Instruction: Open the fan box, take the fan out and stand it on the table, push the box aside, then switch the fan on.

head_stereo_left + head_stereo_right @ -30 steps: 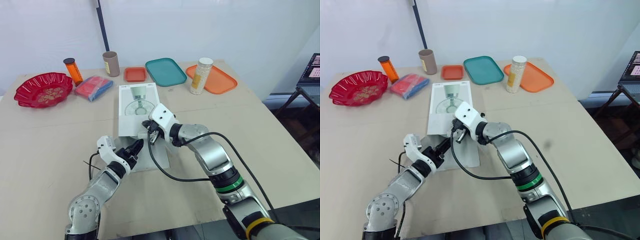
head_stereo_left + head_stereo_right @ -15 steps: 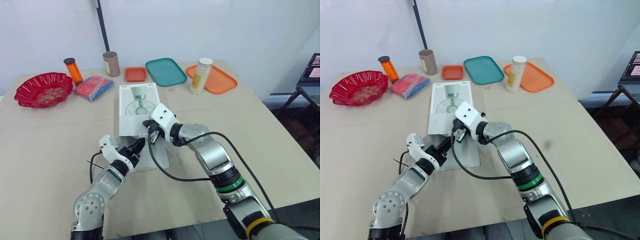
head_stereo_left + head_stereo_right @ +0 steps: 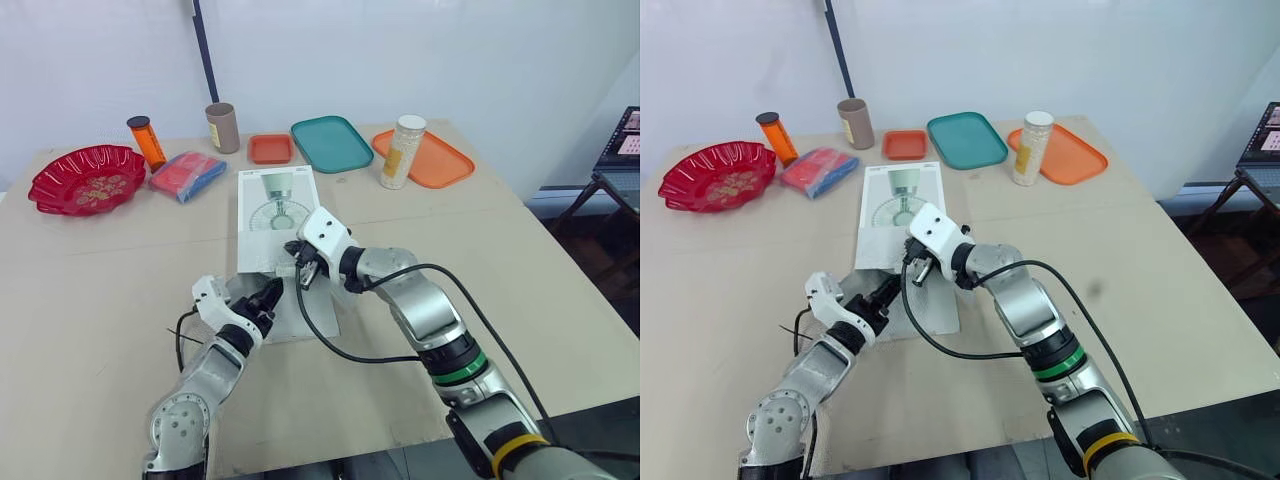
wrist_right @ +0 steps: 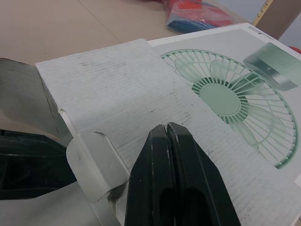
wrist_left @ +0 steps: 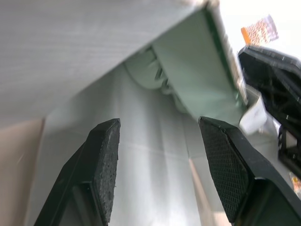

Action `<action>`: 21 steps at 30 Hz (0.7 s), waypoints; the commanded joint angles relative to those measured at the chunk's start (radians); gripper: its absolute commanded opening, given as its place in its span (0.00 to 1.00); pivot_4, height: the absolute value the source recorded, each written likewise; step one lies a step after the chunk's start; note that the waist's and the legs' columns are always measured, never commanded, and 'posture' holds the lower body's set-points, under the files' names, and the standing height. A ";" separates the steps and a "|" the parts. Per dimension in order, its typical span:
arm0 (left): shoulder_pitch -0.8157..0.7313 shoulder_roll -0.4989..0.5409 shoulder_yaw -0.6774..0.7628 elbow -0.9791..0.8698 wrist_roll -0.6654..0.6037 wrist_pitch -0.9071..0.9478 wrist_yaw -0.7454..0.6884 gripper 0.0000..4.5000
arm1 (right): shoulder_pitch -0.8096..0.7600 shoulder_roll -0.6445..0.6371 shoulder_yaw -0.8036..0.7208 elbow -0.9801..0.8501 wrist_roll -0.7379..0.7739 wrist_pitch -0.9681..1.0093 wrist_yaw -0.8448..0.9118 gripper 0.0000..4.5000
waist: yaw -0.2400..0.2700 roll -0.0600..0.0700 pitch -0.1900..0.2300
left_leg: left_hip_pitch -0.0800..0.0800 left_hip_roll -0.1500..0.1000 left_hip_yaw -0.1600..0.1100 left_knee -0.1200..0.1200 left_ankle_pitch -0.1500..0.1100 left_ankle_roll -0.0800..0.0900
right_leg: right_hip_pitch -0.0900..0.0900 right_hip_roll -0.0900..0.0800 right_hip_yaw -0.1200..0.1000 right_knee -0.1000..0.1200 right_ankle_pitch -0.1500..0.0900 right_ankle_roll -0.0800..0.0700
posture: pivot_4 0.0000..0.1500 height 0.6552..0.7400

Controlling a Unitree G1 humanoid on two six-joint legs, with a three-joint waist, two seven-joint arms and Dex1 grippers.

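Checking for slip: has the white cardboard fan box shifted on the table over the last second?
No. The white cardboard fan box lies where it did, its far edge as close to the small orange rectangular tray as before.

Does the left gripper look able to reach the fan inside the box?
Probably yes: the fan box is open at its near end, the open left gripper sits at the mouth, the fan just ahead.

Head pair overlooks table (image 3: 100, 300); wrist cameras closely face the box (image 4: 141, 80).
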 commanded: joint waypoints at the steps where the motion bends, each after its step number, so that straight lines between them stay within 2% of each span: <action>1: -0.029 -0.018 -0.004 -0.006 0.001 -0.024 -0.029 0.63 | 0.011 -0.003 0.027 0.029 -0.012 0.013 0.011 0.00 | 0.000 0.000 0.000 | 0.000 0.000 0.000 0.000 0.000 0.000 | 0.000 0.000 0.000 0.000 0.000 0.000 | 1.00 1.00; 14: 0.026 -0.007 -0.004 -0.070 -0.028 -0.009 -0.047 0.63 | 0.010 -0.004 0.034 0.040 -0.015 -0.009 0.016 0.00 | 0.000 0.000 0.000 | 0.000 0.000 0.000 0.000 0.000 0.000 | 0.000 0.000 0.000 0.000 0.000 0.000 | 1.00 1.00; 21: 0.003 -0.018 -0.003 -0.040 -0.006 -0.031 -0.054 0.63 | 0.006 -0.003 0.034 0.052 -0.020 -0.022 0.019 0.00 | 0.000 0.000 0.000 | 0.000 0.000 0.000 0.000 0.000 0.000 | 0.000 0.000 0.000 0.000 0.000 0.000 | 1.00 1.00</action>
